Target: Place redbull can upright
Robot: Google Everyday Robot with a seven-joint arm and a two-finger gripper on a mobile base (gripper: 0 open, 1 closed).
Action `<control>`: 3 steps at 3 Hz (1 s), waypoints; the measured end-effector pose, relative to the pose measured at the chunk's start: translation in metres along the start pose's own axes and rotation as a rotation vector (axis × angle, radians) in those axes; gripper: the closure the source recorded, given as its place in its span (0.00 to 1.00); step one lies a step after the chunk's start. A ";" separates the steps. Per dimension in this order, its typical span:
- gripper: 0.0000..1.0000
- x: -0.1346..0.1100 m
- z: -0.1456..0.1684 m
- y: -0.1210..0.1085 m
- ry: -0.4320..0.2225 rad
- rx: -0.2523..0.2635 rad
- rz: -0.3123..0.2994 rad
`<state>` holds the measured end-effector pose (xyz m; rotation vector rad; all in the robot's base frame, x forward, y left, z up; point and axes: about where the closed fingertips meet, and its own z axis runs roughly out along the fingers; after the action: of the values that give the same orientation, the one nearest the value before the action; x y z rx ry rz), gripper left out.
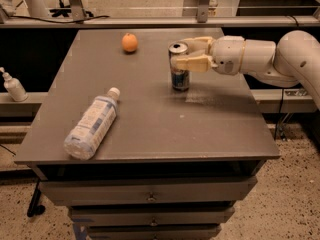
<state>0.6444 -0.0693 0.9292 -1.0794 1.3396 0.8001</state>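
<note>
The redbull can, slim, silver and blue with a silver top, stands upright on the grey table, right of centre towards the back. My gripper reaches in from the right on a white arm. Its tan fingers are opening around the can's upper part. The can's bottom looks to be resting on the table top.
A clear plastic bottle with a white cap lies on its side at the front left. An orange sits at the back left. A white pump bottle stands on a ledge off the table's left. Drawers sit under the table.
</note>
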 end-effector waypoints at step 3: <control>0.12 0.015 0.000 -0.001 0.039 0.000 0.054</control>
<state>0.6474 -0.0715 0.9144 -1.0677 1.4061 0.8228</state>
